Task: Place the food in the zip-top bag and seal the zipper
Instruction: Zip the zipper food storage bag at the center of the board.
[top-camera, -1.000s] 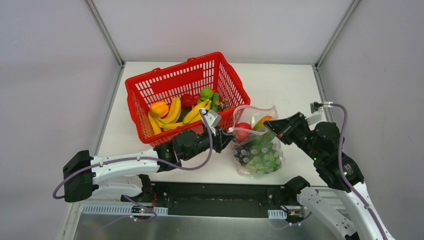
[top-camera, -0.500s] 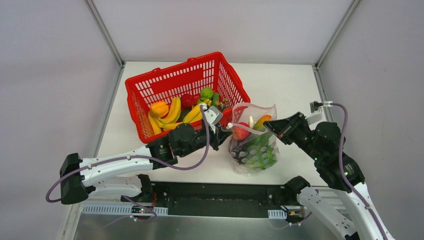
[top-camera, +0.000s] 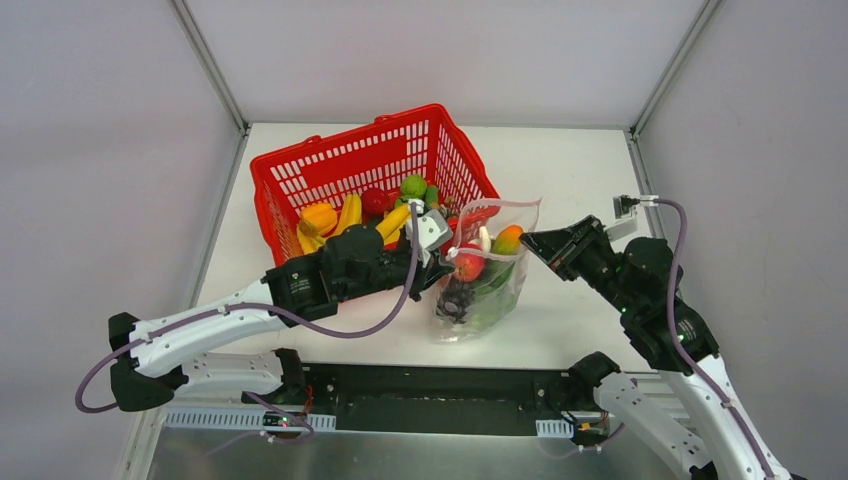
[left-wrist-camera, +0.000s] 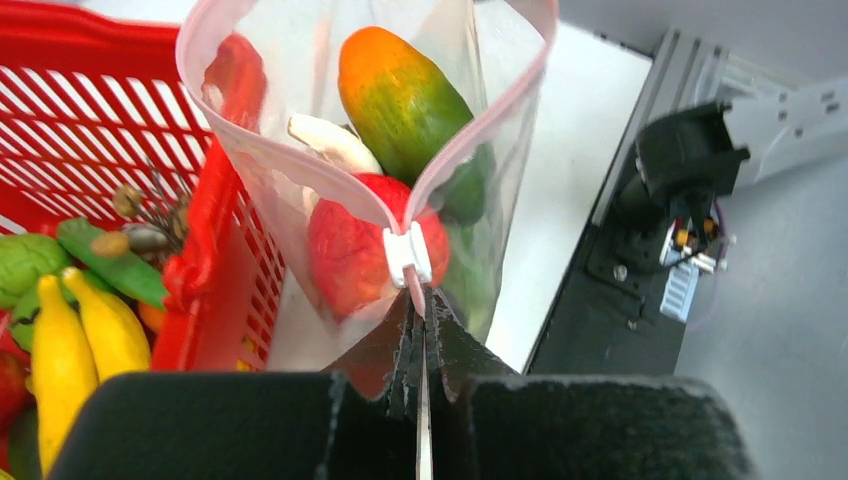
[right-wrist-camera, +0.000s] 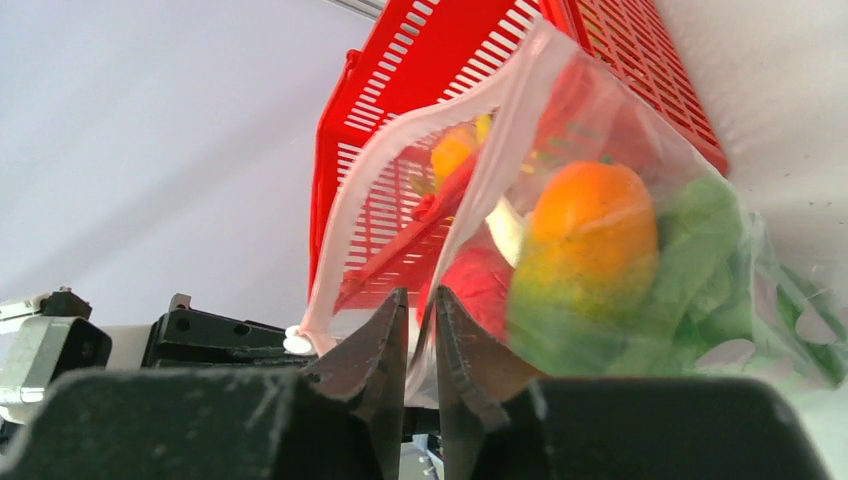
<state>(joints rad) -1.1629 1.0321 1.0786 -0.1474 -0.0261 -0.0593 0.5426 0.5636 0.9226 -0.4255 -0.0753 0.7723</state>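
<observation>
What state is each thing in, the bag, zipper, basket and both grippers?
Bag, upright, holding food.
Zipper, open, mouth gaping.
Basket, holding bananas.
Left gripper, shut on zipper.
Right gripper, barely apart at bag's edge, grip unclear.

A red mesh basket (top-camera: 350, 160) sits askew on the back left of a white table (top-camera: 580, 170). Plain grey walls (top-camera: 100, 150) enclose the table on three sides, with metal posts (top-camera: 208, 62) at the back corners. A black plate (top-camera: 430, 385) runs along the near edge.
</observation>
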